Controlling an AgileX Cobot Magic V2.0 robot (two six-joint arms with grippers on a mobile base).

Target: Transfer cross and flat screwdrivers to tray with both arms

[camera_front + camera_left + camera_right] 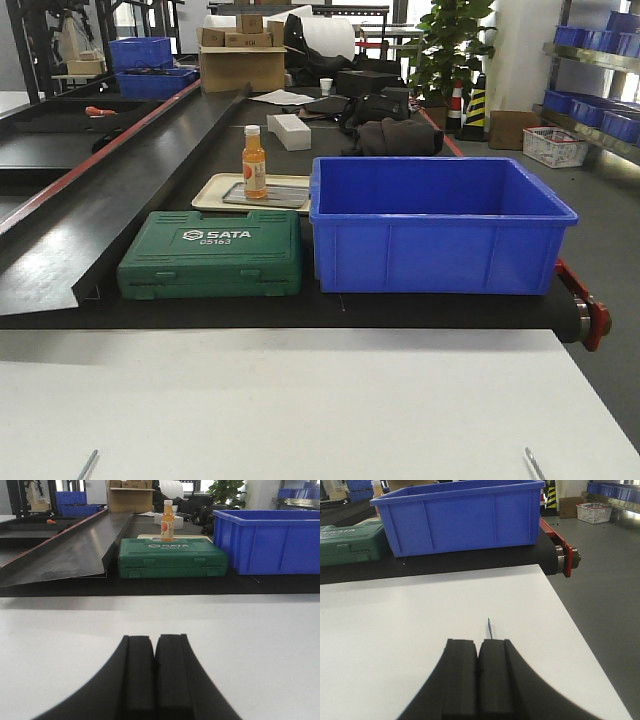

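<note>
Only the thin silver shaft tips of the two screwdrivers show. One shaft tip (88, 463) lies at the near left of the white table and the other shaft tip (533, 462) at the near right; their handles are out of view. The right one's tip (490, 629) pokes out just beyond my right gripper (477, 642), slightly right of the closed jaw line. That gripper is shut with its pads together. My left gripper (154, 639) is also shut, low over bare table, with no screwdriver in its view. The grey tray (285, 197) lies far back on the black belt.
A green SATA case (212, 253) and a deep blue bin (435, 228) stand on the belt beyond the white table (300, 400). An orange bottle (254, 160) stands on the grey tray, over a cream tray (205, 195). A black ramp (100, 190) rises at left.
</note>
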